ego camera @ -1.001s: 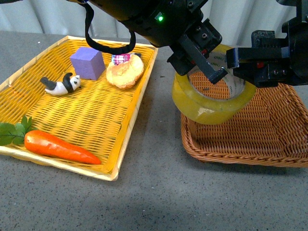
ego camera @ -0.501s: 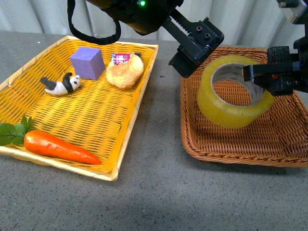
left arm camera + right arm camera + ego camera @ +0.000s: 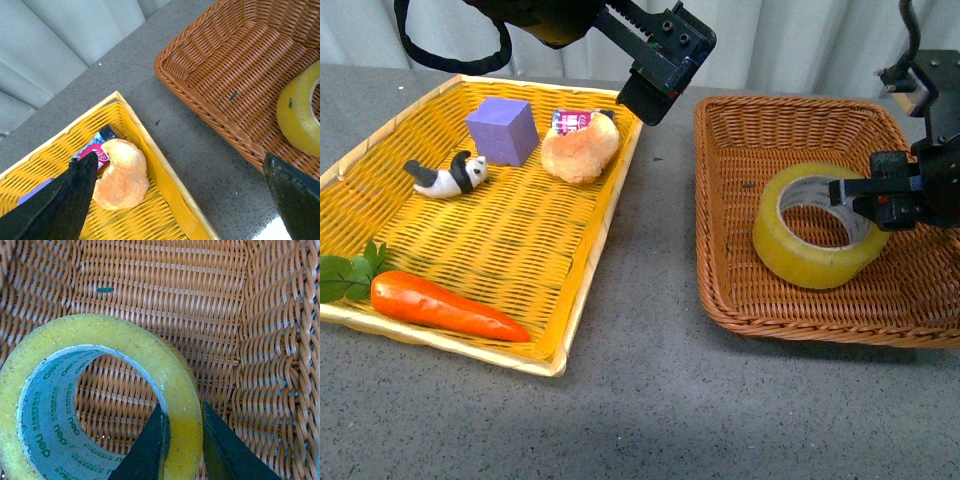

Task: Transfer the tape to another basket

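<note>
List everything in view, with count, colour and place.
tape: 1, yellowish, inside the basket
basket: 1, brown, right of tray
tray: 1, yellow, left on table
block: 1, purple, tray's back
panda toy: 1, black-and-white, beside block
bread roll: 1, golden, tray's back
packet: 1, red, behind bread roll
carrot: 1, orange, tray's front
table: 1, grey, under everything
left end effector: 1, black, open above tray's corner
right end effector: 1, black, shut on tape

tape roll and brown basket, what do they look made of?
tape: glossy, translucent yellowish plastic film, going by its sheen; core is pale with green print, likely card. basket: brown woven strands, wicker or rattan by the weave, possibly synthetic.
</note>
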Robot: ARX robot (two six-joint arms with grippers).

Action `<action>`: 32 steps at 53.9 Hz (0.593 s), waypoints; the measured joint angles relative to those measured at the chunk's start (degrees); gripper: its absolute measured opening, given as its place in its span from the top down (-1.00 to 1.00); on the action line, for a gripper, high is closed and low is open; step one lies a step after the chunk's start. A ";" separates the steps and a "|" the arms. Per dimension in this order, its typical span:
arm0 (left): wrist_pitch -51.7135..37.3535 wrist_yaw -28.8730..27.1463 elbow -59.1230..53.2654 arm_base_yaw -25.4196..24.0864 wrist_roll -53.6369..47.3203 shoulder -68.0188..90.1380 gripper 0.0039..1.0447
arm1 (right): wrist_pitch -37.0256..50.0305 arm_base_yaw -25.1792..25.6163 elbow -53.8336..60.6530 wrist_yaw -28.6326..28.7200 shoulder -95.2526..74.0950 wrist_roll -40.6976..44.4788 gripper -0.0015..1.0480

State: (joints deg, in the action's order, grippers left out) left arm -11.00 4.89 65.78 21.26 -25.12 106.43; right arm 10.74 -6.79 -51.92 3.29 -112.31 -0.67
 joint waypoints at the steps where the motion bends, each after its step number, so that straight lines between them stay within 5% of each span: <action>1: 0.00 0.00 -0.02 -0.04 0.00 -0.07 -0.88 | -0.02 -0.02 -0.02 0.15 -0.17 -0.02 0.72; 7: -0.46 -0.04 -0.22 -0.13 0.42 -0.22 -0.88 | 0.09 -0.02 -0.09 0.33 -0.96 -0.02 0.71; 23: -2.01 -2.43 -0.79 -0.55 6.14 -0.24 -0.88 | 5.09 0.90 1.70 1.29 -0.02 -1.05 -0.27; 29: -7.58 -7.78 -2.05 -0.92 10.43 -0.37 -0.88 | 10.05 2.10 5.99 0.11 6.16 -0.61 -0.79; 32: -8.66 -9.14 -2.27 -0.98 10.86 -0.42 -0.88 | 10.95 2.60 6.93 -0.68 8.31 -0.44 -0.85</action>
State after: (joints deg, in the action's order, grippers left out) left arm -19.66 -4.25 63.51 20.27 -14.26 106.02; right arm 21.69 -4.19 -44.99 2.61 -104.01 -1.10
